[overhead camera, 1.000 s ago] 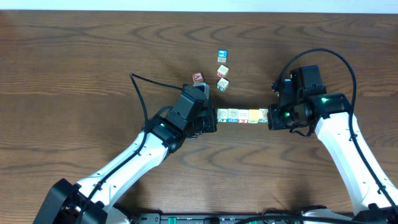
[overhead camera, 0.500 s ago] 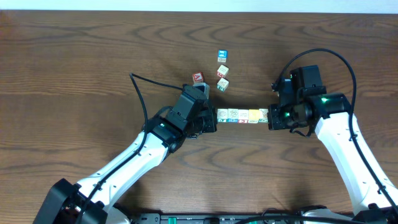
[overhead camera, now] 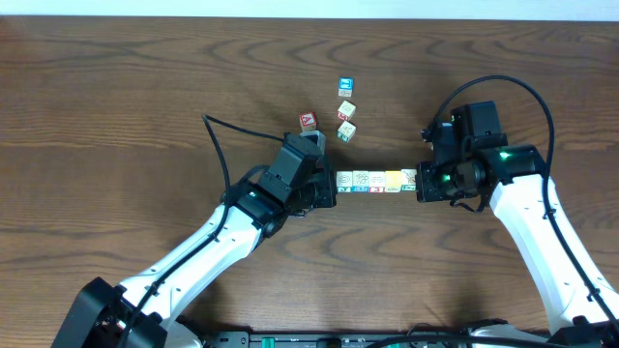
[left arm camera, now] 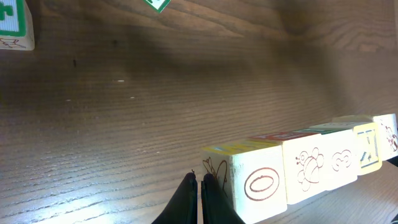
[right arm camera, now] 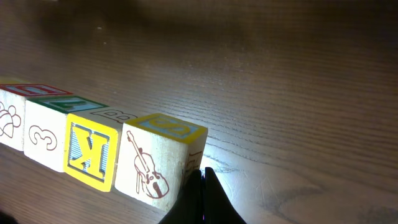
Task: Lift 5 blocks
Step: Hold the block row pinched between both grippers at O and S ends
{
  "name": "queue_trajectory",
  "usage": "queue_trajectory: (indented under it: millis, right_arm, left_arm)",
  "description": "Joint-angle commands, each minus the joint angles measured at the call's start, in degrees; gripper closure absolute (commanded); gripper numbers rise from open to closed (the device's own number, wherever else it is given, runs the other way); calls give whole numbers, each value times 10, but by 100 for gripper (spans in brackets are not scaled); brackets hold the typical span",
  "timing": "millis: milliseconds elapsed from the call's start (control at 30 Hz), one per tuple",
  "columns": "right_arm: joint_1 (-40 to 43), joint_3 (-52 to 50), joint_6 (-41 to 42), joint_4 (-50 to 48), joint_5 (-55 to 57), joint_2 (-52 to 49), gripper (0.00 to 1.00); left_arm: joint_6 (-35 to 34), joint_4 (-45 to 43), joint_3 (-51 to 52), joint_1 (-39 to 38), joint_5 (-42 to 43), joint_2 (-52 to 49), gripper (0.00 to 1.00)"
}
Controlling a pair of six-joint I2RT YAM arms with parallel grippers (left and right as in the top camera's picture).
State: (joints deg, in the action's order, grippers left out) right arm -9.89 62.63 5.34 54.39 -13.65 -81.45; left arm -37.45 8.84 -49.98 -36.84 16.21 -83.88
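The left gripper (left arm camera: 200, 186) and right gripper (right arm camera: 203, 180), fingers pinched closed and empty, butt opposite ends of the blocks (overhead camera: 376, 180) between them; squeezing evenly and rising together should prevent buckling.

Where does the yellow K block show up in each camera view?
Overhead: yellow K block just right of centre, fourth from the left in the row.
Left wrist: far right, below mid-height.
Right wrist: lower left, K facing the camera.
Shared landmark: the cream 3 block touching its left side in every view.
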Motion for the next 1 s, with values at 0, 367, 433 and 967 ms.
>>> queue_trajectory:
  millis: [0, 367, 433, 967]
  right_arm:
    - [-37, 14, -13, -5, -162, 10, 99]
    - [-37, 14, -13, -3, -162, 10, 99]
    - [-37, 14, -13, -3, -162, 10, 99]
    - [-37, 14, -11, -3, -169, 10, 99]
  left_arm:
    - [3, -22, -52, -23, 97, 16, 93]
    - [3, -22, -52, -23, 97, 16, 93]
    - [3, -22, -52, -24, 94, 16, 93]
    - [3, -18, -52, -24, 86, 10, 93]
